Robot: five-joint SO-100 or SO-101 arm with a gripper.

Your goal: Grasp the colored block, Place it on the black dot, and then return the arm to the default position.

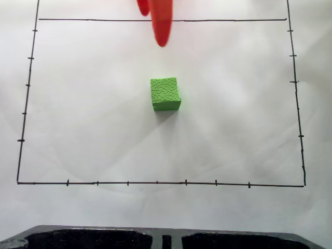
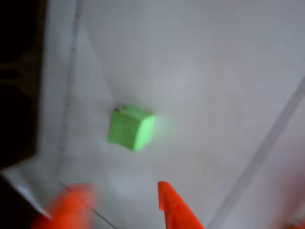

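At the near edge of the table, in the fixed view, a black moulded piece (image 1: 166,239) lies along the bottom of the picture, and beyond it the white paper (image 1: 93,129) spreads out with its drawn black border line (image 1: 155,182) and tick marks. Farther in, near the middle of the bordered field, the colored block (image 1: 165,94) sits flat on the paper, square to the border and free of any touch. I cannot make out the black dot anywhere on the bare paper, so I judge it may lie under the block, though I cannot tell that for sure. Toward the far edge, my tool (image 1: 155,23) hangs over the far border line, well apart from the block, with the longer orange finger (image 1: 163,26) pointing down and the second one just beside it. In the wrist view the two fingers stand spread at the bottom of the picture with open paper between them, so my tool is open and has hold of nothing; the block lies ahead of them and apart. If the block does cover the dot, I take the step in hand to be the return to the default position, and my next move calls for lifting clear and folding back without brushing the block.
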